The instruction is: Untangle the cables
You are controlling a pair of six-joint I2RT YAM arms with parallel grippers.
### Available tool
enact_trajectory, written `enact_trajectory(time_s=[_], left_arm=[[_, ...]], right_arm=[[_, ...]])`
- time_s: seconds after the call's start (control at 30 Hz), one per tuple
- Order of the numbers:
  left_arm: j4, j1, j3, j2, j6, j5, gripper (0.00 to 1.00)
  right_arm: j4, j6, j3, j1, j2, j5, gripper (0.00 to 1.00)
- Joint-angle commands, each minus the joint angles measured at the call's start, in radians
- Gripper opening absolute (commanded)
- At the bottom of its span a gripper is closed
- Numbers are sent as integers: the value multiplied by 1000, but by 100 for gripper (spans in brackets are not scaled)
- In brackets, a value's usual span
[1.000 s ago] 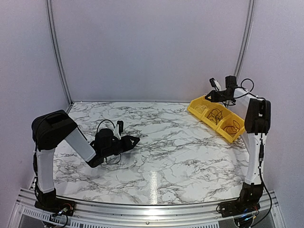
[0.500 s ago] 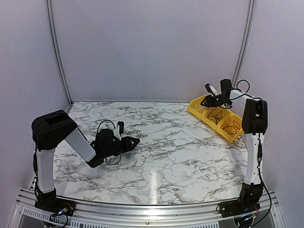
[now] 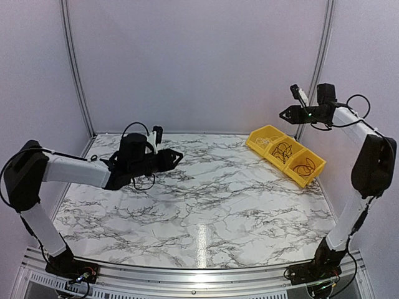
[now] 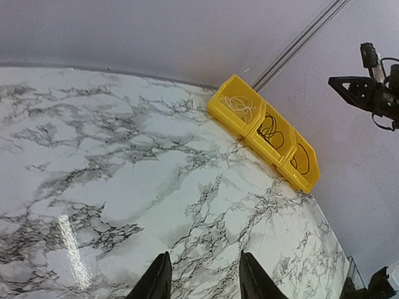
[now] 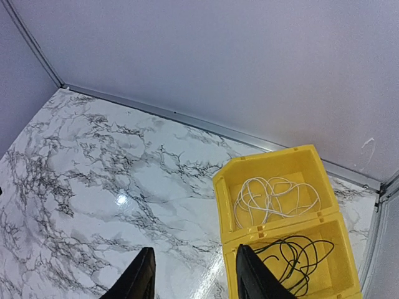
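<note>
The cables lie in a yellow three-part bin (image 3: 312, 176) at the back right. A white cable (image 5: 274, 196) fills the far part, a black cable (image 5: 299, 255) the middle part, and a dark coil (image 3: 305, 168) the near part. My right gripper (image 3: 283, 114) hangs high above the bin. In its wrist view the right gripper (image 5: 194, 274) is open with nothing between the fingers. My left gripper (image 3: 177, 156) hovers over the left half of the table, far from the bin. In its wrist view the left gripper (image 4: 202, 280) is open and empty too.
The marble table (image 3: 212, 199) is bounded by a metal rail along the back wall (image 5: 187, 118) and upright posts in the corners (image 3: 321, 56). The bin (image 4: 274, 156) sits close to the right wall. Thick black wiring loops hang from the left wrist (image 3: 143, 182).
The right gripper opened, then rose and pulled to the right, away from the far bin part. The left arm lifted off the table, its jaws spreading a little.
</note>
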Motion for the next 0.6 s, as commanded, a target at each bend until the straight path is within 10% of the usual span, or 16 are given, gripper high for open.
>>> enact_trajectory(time_s=[0.0,0.33,0.57], left_arm=[[-437,8,132,-185,205,-176,41],[-823,11,372,-264,484,-416,67],[-773,31,336,-310,498,-529,97]], right_arm=[[75,-45,-168,-30,-196,-58,45],[271,-64,-575,-33,-667,33,98],[382,39,-730,-33,-805,62,99]])
